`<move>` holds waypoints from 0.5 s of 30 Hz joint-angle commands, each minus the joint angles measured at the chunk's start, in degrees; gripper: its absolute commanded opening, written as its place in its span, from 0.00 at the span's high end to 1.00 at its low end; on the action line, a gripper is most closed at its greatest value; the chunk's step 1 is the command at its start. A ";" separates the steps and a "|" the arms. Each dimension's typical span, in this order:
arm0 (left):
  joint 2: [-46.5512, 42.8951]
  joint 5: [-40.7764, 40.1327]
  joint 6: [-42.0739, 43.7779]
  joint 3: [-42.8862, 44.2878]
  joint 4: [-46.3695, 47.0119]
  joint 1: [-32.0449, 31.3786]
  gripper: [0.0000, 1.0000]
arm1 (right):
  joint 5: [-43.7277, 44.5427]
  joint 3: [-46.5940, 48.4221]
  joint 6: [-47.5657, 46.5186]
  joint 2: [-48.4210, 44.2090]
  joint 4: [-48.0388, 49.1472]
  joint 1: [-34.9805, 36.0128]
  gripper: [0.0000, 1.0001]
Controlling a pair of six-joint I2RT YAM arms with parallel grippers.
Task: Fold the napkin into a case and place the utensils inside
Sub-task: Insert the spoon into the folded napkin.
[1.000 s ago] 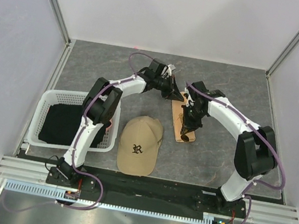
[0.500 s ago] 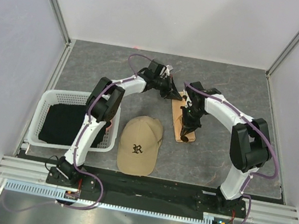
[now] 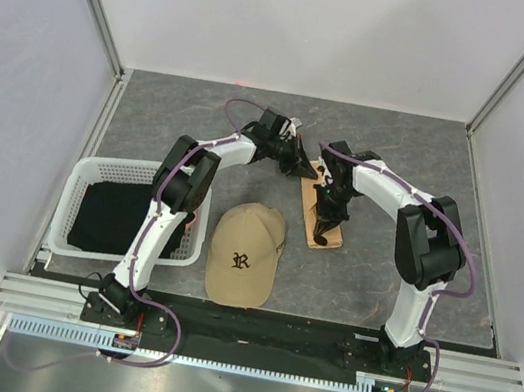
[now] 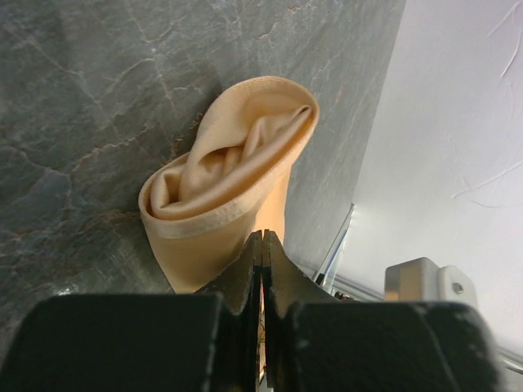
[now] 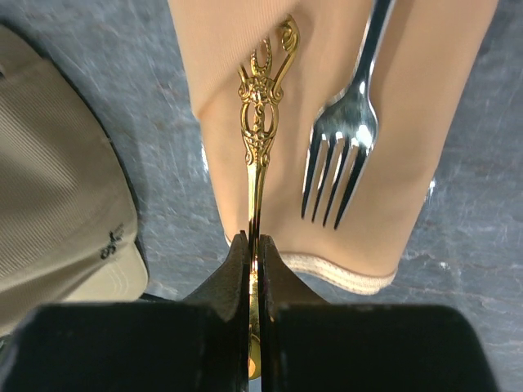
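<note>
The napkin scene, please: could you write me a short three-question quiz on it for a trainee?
1. True or false: the right jaws are shut on the gold utensil, whose ornate handle extends over the napkin beside a silver fork.
2. What lies in the white basket? A) a tan cap B) a black cloth C) a fork
3. Fill in: the left jaws are shut on an edge of the ____.
Key: 1 true; 2 B; 3 napkin.
</note>
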 commanded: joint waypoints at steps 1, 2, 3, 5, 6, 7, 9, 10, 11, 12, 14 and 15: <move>0.31 1.27 -1.27 1.30 1.81 0.32 0.98 | 1.07 4.97 1.08 2.69 0.14 -0.12 1.00; 0.31 1.54 -1.27 1.13 1.90 0.24 0.98 | 1.68 6.11 1.52 3.05 0.23 -0.21 1.00; 0.22 1.45 -1.18 1.13 1.81 0.24 0.98 | 1.86 6.56 1.69 3.23 0.49 -0.12 1.00; 0.04 1.45 -1.00 0.95 1.73 0.24 0.98 | 1.95 7.96 2.05 4.54 0.84 -0.29 1.00; 0.04 1.45 -1.00 0.95 1.73 0.24 0.98 | 2.04 8.49 2.13 5.07 0.84 -0.21 1.00; 0.04 1.54 -1.00 0.86 1.64 0.24 0.98 | 2.12 9.02 2.22 5.77 1.02 -0.21 1.00; 0.04 1.54 -1.00 0.78 1.64 0.24 0.98 | 3.35 9.37 2.57 6.04 1.63 -0.29 1.00; -0.05 1.54 -1.00 0.78 1.55 0.24 0.98 | 3.70 9.55 2.66 6.13 2.16 -0.47 1.00; -0.13 1.54 -0.83 0.51 1.55 0.15 0.98 | 3.97 9.55 2.84 6.13 2.42 -0.64 1.00; -0.13 1.54 -0.65 0.51 1.46 0.15 0.98 | 4.32 9.55 3.10 6.04 2.77 -0.82 1.00; -0.05 1.28 -0.56 0.51 1.20 0.15 0.98 | 5.20 9.73 3.19 6.13 3.48 -1.09 1.00; -0.05 1.27 -0.56 0.60 1.28 0.15 0.98 | 5.72 9.73 3.28 6.31 3.83 -1.09 1.00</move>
